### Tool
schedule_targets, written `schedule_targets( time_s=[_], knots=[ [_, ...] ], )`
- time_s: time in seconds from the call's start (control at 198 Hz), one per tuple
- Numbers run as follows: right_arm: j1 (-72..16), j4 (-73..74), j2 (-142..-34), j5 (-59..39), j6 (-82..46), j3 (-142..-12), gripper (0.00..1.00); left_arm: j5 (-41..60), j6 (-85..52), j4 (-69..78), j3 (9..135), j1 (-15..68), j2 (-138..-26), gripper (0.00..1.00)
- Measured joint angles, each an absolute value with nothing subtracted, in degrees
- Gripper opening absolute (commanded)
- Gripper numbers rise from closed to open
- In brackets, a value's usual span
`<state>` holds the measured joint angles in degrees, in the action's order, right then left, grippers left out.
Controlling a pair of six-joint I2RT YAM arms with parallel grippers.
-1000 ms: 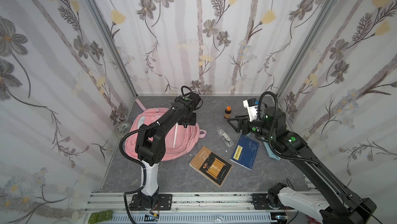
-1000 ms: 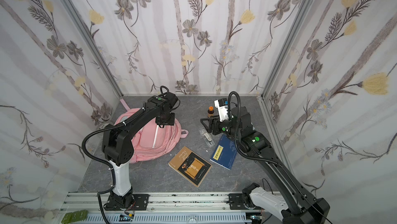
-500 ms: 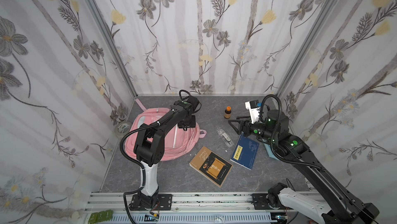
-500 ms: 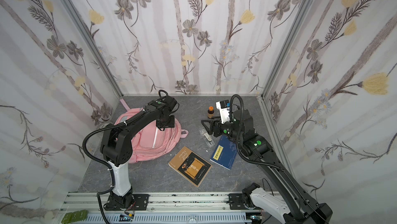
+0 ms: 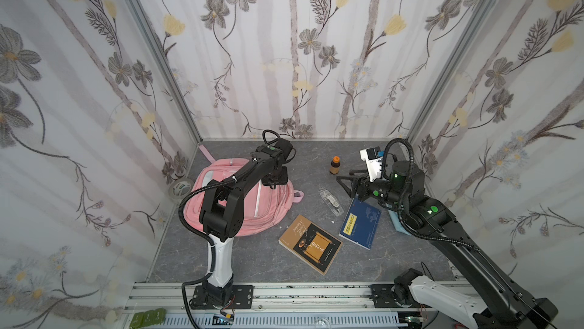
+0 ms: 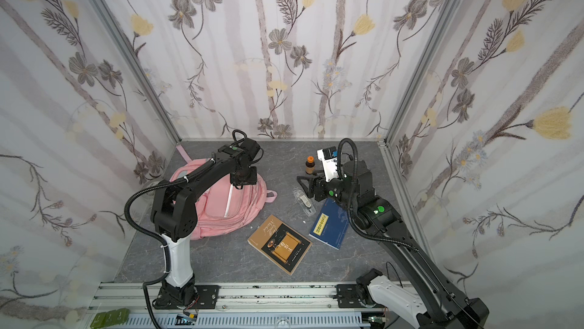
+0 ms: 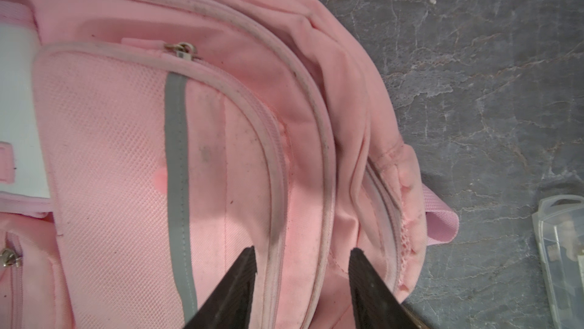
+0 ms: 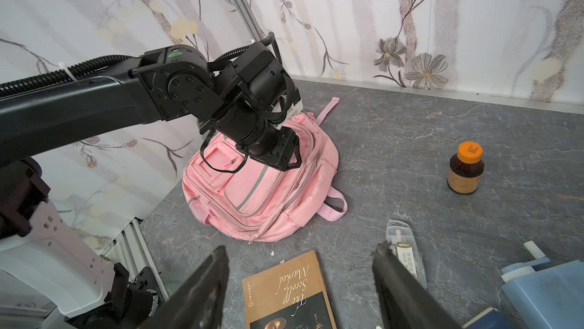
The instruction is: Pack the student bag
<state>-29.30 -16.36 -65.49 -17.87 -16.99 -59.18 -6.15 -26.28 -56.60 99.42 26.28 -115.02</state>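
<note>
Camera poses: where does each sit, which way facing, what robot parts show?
Top views: high over the front rail, looking down toward back wall; left arm, right arm whole.
Left wrist: on left arm, looking down onto the student bag; only fingers of the left gripper show.
Right wrist: low, facing the bag across the table; fingers of the right gripper and left arm show.
Shared: both wrist views catch bag and clear case.

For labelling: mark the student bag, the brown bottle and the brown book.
student bag [image 5: 273,209], in a top view, front fabric
brown bottle [image 5: 334,168], in a top view, body
brown book [image 5: 311,243], in a top view, cover
</note>
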Motion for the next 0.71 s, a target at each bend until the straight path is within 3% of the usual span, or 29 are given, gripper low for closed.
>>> schedule_targets(
  time_s=[0.709],
  knots=[
    [-29.3, -18.2, -69.3, -17.6, -15.5, -62.1, 0.73, -7.2, -23.4, -56.4, 98.3, 23.0, -117.1, 0.47]
  ],
)
